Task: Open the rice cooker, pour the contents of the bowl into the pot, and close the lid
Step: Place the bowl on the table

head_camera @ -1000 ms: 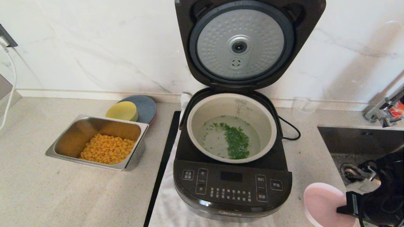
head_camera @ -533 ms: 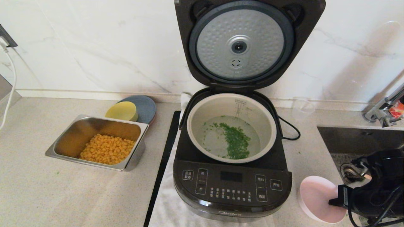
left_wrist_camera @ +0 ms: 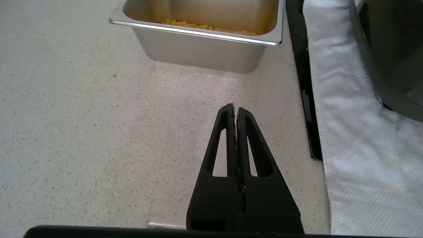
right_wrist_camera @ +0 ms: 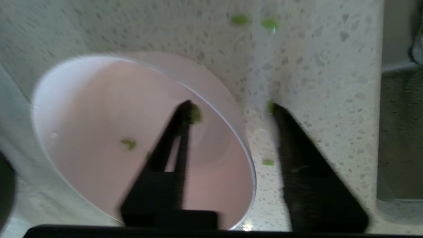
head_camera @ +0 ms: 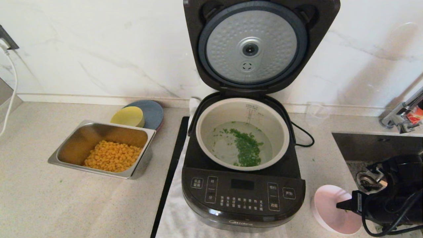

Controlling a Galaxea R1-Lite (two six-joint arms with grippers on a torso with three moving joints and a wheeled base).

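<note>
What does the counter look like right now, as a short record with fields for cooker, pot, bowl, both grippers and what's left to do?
lid: open, standing upright
pot: in the rice cooker, chopped green contents lying inside
bowl: on the counter at the cooker's right, nearly empty, a few green bits inside
right gripper: open, one finger inside the bowl's rim, one outside
left gripper: shut, parked over bare counter near the steel tray
remaining: closing the lid

The rice cooker [head_camera: 243, 195] is black with white labels, and the lid [head_camera: 252, 46] has a dimpled silver underside. The bowl [head_camera: 332, 208] is pale pink; the contents [head_camera: 246, 150] are green.
</note>
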